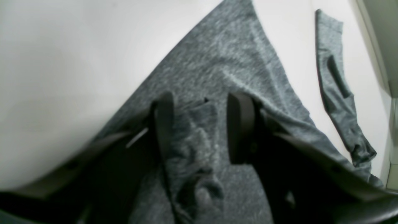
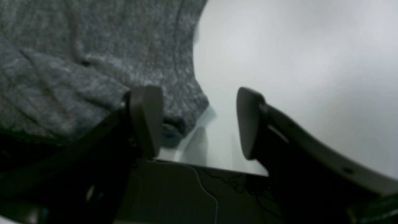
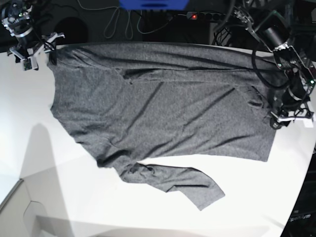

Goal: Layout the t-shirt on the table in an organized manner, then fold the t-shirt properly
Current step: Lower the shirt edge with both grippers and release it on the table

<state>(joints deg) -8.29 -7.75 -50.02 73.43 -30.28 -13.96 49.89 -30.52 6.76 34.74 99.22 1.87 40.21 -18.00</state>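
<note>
T-shirt (image 3: 163,113) spread across white counter (image 3: 256,197), one long sleeve (image 3: 173,180) trailing toward near edge. Left pincer (image 1: 202,127) part open over bunched hem fabric. Right pincer (image 2: 199,121) released, jaws apart over counter's far edge beside shirt corner.

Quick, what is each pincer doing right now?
Left pincer: part open over a bunched fold of the t-shirt.
Right pincer: open, holding nothing, at the shirt's corner by the table edge.
</note>
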